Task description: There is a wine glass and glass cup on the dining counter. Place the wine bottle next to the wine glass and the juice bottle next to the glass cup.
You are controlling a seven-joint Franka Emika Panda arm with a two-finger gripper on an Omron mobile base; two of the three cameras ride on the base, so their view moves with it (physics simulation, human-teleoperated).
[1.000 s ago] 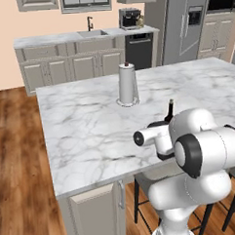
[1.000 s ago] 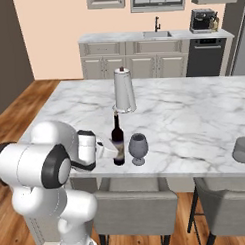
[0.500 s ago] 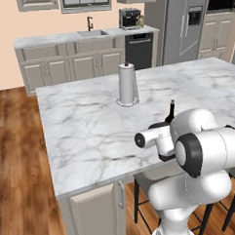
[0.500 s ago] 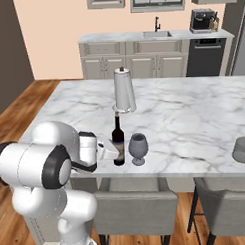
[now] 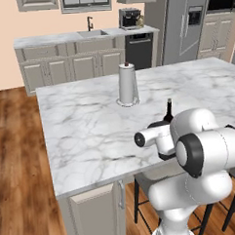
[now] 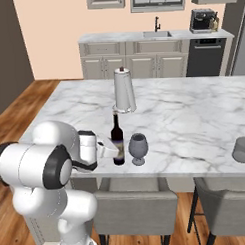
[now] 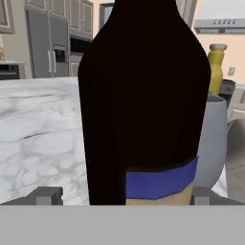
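Note:
The wine bottle (image 6: 117,138), dark with a slim neck, stands upright on the dining counter (image 6: 194,117), just left of the smoky wine glass (image 6: 138,148). My gripper (image 6: 112,151) reaches in from the left at the bottle's lower body. In the hand view the wine bottle (image 7: 143,95) looms between the two fingertips (image 7: 48,195); a gap shows at the left tip, so my gripper (image 7: 125,196) is open around it. The glass cup (image 6: 242,150) sits far right near the front edge. The juice bottle (image 7: 216,62) shows far off behind the wine glass (image 7: 213,139).
A paper towel holder (image 6: 124,90) stands mid-counter behind the bottle. Grey stools (image 6: 135,206) line the near edge under the counter. A sink counter (image 6: 156,37) and coffee machine (image 6: 201,20) run along the back wall.

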